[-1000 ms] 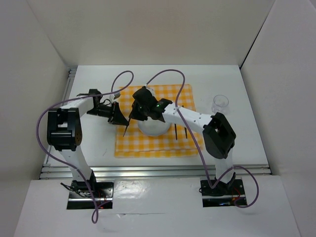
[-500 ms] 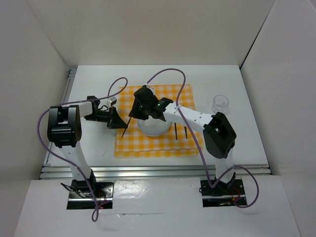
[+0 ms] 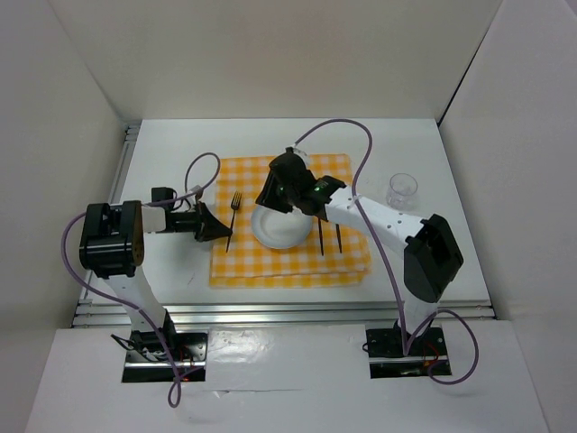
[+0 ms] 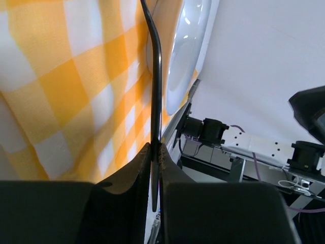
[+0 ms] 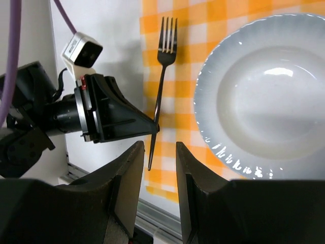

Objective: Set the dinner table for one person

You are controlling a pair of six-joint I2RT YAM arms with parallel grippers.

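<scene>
White and flat, the large rectangular dinner table [image 3: 424, 153] spread across the middle of the scene, with silver rails [image 3: 270, 312] along its left and near edges. At its centre lay a yellow-and-white checked cloth [image 3: 288, 266] bearing a round white plate [image 3: 279, 230]. Left of the plate, the left gripper [image 4: 155, 152] was clenched on the handle of a slim black fork [image 3: 234, 209], tines pointing far. Above the plate the right gripper [image 5: 156, 152] hung with jaws apart, grasping nothing
</scene>
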